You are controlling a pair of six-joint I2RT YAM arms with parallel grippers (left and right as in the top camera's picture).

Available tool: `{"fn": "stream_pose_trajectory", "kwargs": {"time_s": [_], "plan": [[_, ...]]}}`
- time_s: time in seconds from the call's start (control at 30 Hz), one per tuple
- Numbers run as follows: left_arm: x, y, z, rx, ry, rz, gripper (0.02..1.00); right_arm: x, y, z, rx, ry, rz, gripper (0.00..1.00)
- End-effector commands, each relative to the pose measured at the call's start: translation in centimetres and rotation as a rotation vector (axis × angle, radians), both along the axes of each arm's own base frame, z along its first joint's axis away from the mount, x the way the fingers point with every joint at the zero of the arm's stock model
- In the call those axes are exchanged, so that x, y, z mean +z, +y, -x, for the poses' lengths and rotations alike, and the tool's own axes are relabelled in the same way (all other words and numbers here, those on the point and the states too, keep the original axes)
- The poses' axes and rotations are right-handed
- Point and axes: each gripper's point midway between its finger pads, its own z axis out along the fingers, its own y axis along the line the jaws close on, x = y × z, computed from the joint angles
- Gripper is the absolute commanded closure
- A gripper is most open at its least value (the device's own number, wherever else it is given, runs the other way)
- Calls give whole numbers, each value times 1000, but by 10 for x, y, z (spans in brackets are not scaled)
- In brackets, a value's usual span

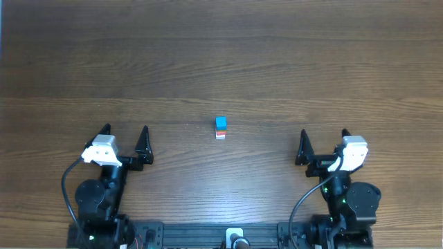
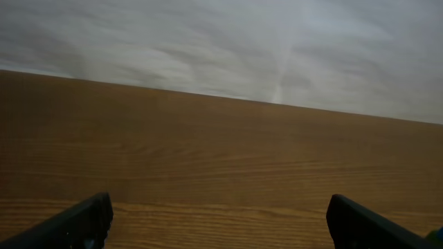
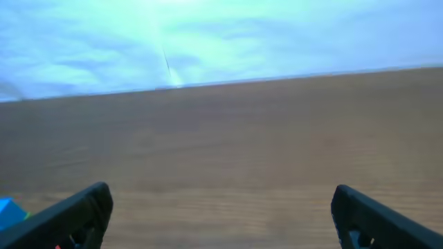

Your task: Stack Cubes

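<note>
Wood-grain table (image 1: 221, 55) is carrying a small cube stack at its middle, both arms resting back by their bases.
Blue cube (image 1: 221, 123) is sitting on top of the red-and-white piece (image 1: 221, 135) beneath it, so the stacking is looking done; whether that lower piece is one cube or two, I cannot tell. Left gripper (image 1: 124, 128) and right gripper (image 1: 324, 131) are sitting well apart from the stack, one on each side, each with fingers spread wide and gripping nothing.

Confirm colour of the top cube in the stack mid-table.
Blue. The small blue top cube shows best in the top view.
</note>
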Motion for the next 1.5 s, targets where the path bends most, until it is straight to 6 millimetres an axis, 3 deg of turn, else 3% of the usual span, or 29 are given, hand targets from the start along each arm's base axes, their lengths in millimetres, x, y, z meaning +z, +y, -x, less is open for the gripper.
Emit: {"fn": "stream_pose_trajectory", "kwargs": {"time_s": [0.03,0.23,0.47,1.5], "plan": [[-1,2,0,8,-2,-11,20,-16,1,-9,11,-33,33,9],[-1,2,0,8,-2,-11,18,-33,-2,-18,-2,-76,46,9],[-1,2,0,8,-2,-11,23,-40,-5,-18,-16,-50,50,7],[-1,2,0,8,-2,-11,20,-39,-6,-18,-19,-49,50,7]]}}
